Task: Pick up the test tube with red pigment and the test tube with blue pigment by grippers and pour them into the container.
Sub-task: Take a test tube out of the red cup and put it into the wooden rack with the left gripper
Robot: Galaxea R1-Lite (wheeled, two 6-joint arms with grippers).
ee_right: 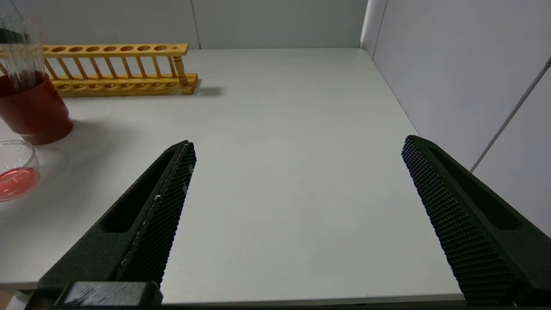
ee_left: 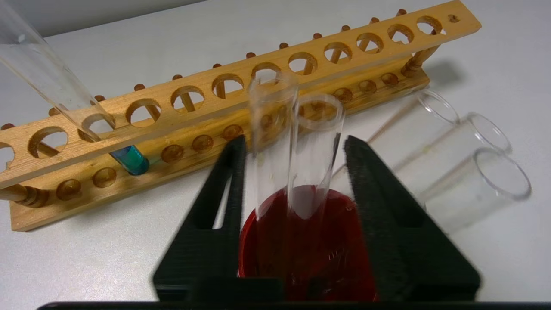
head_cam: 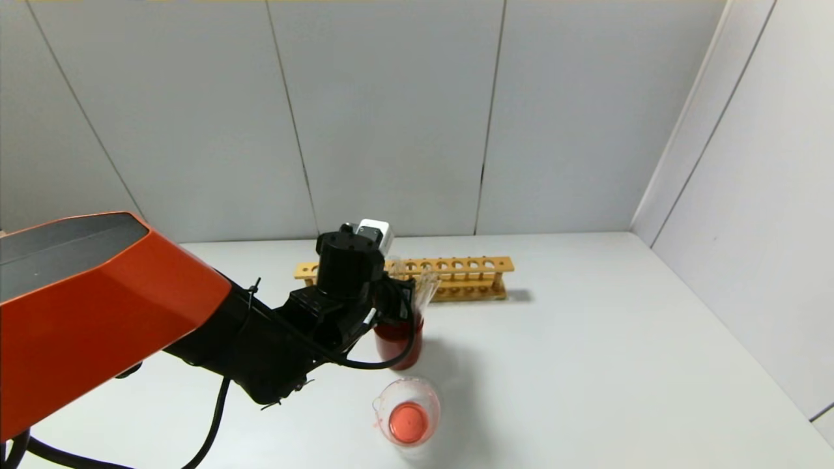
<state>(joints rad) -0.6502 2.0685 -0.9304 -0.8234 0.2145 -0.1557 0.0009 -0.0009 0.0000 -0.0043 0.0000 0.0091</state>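
Centrally, the left gripper [ee_left: 295,144] hangs over the dark red cup [head_cam: 397,342], its fingers [ee_left: 366,172] parted on either side of two empty clear tubes [ee_left: 316,150] standing in the cup, with gaps showing beside the glass. The test tube with blue pigment [ee_left: 129,158] leans in the wooden rack [head_cam: 456,277] at the far side of the table [head_cam: 586,365]. Nearer, the container [head_cam: 409,413] holds red liquid. The right gripper [ee_right: 297,206] hovers spread wide over bare table at right.
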